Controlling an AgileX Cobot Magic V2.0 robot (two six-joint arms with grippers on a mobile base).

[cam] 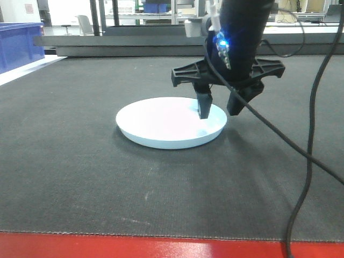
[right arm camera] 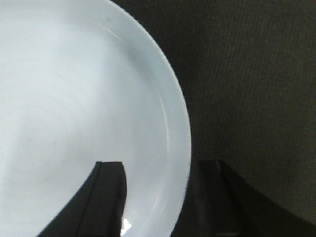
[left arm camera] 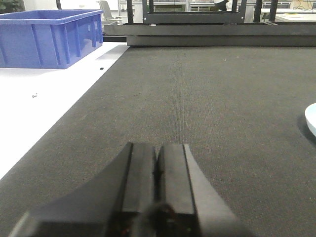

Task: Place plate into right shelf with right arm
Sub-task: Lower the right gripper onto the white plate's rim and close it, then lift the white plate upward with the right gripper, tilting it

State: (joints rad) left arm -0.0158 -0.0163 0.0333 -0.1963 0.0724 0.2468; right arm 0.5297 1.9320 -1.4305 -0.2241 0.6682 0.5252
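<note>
While the left gripper sits low over the dark mat with its fingers pressed together, the plate lies flat mid-mat. The right gripper straddles its right rim, 2 fingers apart, 1 inside, 1 outside. A blue bin stands far left.

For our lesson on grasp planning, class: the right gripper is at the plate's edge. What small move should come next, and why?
Probably close the right gripper on the plate at its rim. The jaws stand open astride it: one finger over the plate's inside, the other outside over the mat.
</note>
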